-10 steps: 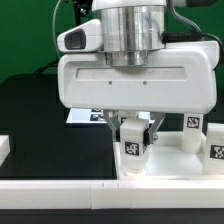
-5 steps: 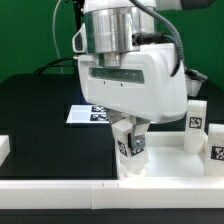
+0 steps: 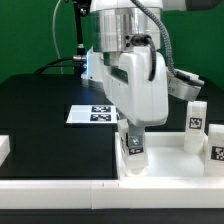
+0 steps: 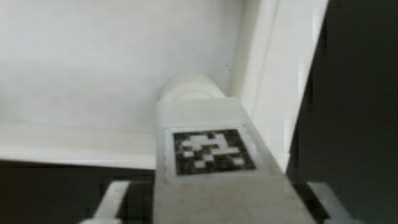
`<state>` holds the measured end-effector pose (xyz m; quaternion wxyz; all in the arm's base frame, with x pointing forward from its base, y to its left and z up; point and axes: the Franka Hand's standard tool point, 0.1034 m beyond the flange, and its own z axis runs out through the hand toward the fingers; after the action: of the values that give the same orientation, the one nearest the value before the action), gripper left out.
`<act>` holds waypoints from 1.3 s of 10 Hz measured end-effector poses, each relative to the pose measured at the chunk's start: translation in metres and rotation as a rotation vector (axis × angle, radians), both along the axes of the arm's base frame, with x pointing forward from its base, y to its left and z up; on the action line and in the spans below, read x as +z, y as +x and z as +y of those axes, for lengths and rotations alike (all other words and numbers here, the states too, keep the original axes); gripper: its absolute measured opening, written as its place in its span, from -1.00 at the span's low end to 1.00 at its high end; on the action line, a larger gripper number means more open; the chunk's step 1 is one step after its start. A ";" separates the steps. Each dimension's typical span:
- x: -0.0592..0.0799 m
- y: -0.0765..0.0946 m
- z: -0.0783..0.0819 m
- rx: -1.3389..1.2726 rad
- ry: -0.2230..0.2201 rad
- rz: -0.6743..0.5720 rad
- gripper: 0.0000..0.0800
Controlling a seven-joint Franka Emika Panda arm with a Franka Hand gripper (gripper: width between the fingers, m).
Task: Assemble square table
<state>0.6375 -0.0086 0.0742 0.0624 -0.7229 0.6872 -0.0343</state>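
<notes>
My gripper (image 3: 133, 140) is shut on a short white tagged leg (image 3: 134, 150), which stands upright in the near-left corner of the white square table top (image 3: 165, 165) as the exterior view shows it. In the wrist view the leg (image 4: 210, 140) fills the middle between my fingers (image 4: 121, 203), with the top's raised rim (image 4: 276, 60) beside it. Two more tagged legs stand at the exterior view's right: one (image 3: 194, 122) upright on the top, another (image 3: 216, 152) at the frame edge.
The marker board (image 3: 90, 113) lies flat on the black table behind my arm. A long white bar (image 3: 60, 186) runs along the front edge. A small white block (image 3: 4, 147) sits at the exterior view's left.
My wrist has rotated about its vertical axis while staying over the same corner; the broad gripper body now shows narrower. The leg stays in the corner.
</notes>
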 end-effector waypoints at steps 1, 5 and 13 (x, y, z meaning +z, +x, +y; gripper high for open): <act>0.000 0.000 0.001 -0.056 0.007 0.005 -0.28; 0.002 -0.005 0.005 0.189 -0.004 0.053 -0.12; 0.010 0.000 0.009 1.116 -0.173 0.001 0.62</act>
<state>0.6378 0.0008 0.0843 0.0114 -0.9792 0.1957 -0.0518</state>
